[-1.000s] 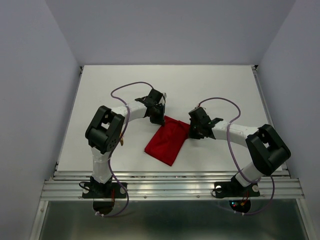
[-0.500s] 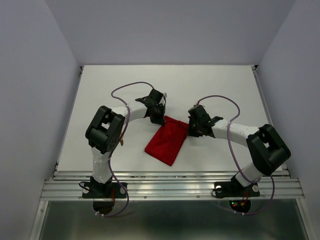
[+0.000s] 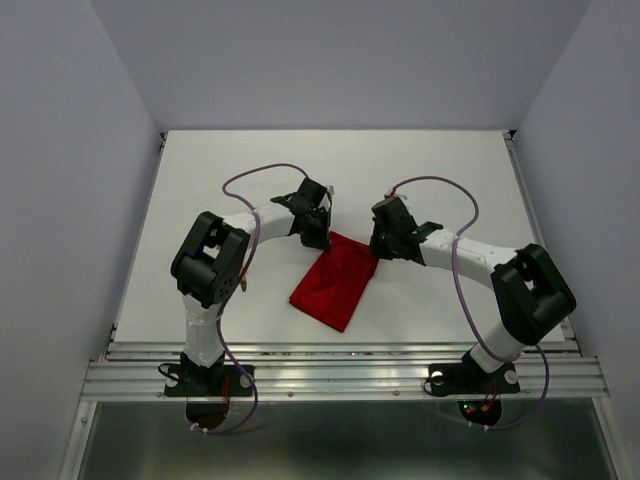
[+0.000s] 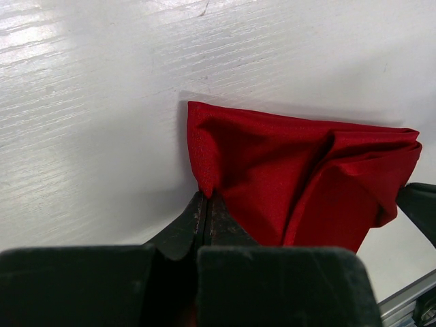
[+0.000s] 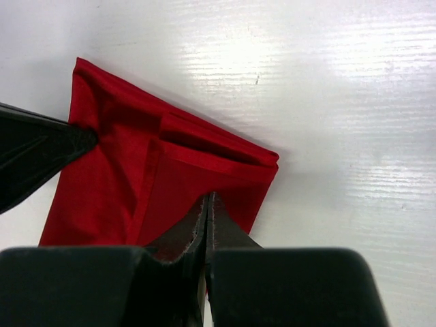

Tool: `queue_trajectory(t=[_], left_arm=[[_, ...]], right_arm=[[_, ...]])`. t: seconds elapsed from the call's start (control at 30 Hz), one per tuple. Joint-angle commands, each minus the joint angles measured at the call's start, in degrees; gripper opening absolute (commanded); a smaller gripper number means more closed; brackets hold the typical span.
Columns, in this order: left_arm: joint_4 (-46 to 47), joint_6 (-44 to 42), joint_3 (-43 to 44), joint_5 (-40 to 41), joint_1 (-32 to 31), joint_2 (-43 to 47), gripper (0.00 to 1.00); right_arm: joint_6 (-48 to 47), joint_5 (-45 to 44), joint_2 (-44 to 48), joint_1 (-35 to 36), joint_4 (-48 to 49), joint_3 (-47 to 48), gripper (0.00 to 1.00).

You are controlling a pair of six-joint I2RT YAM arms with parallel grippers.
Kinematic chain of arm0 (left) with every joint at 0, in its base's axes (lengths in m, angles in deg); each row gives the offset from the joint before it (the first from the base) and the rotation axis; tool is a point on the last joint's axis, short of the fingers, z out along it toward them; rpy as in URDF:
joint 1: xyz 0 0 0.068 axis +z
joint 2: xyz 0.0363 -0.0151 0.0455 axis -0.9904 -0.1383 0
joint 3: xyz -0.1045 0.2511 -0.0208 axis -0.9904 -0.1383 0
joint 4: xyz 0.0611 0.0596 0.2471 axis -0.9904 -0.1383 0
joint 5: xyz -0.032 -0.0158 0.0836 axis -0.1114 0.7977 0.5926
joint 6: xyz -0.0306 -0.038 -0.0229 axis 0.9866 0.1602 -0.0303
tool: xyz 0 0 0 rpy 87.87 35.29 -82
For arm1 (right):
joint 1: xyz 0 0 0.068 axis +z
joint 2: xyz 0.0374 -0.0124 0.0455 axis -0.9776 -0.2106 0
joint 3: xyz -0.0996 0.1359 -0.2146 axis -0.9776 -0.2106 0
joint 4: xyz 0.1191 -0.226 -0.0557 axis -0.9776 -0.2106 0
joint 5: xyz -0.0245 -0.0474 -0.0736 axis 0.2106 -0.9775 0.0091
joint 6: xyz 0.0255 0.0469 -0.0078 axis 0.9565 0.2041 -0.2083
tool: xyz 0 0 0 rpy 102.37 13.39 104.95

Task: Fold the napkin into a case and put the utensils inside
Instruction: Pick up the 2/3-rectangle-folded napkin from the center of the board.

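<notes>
The red napkin point(image 3: 335, 280) lies on the white table as a narrow folded case, slanting from far right to near left. My left gripper point(image 3: 318, 240) is shut on its far left corner; in the left wrist view the napkin point(image 4: 272, 163) runs down into that gripper point(image 4: 206, 197). My right gripper point(image 3: 378, 250) is shut at the far right corner, its tips just above the cloth point(image 5: 122, 184) in the right wrist view point(image 5: 208, 199). The napkin bulges in soft folds between the two grippers. The utensils are out of view.
The white table point(image 3: 250, 170) is walled by grey panels on the left, right and back. A metal rail point(image 3: 340, 375) runs along the near edge by the arm bases. Purple cables loop above both wrists.
My right wrist has swung a little farther back and left over the napkin's far right corner. The left arm and the napkin have stayed still.
</notes>
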Motion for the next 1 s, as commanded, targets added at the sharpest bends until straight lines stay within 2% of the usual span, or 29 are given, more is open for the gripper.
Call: queue_trajectory(t=[0.0, 0.4, 0.97], left_arm=[[-1.2, -1.0, 0.4, -0.1, -0.8, -0.5, 0.0], [-1.1, -1.0, 0.2, -0.1, -0.8, -0.1, 0.0], [-1.0, -0.9, 0.7, -0.3, -1.0, -0.1, 0.0]], right_arm=[[-0.6, -1.1, -2.3, 0.2, 0.2, 3.0, 0.01], [-1.2, -1.6, -7.8, 0.2, 1.4, 5.2, 0.01], [4.1, -6.3, -13.4, 0.2, -0.7, 9.1, 0.01]])
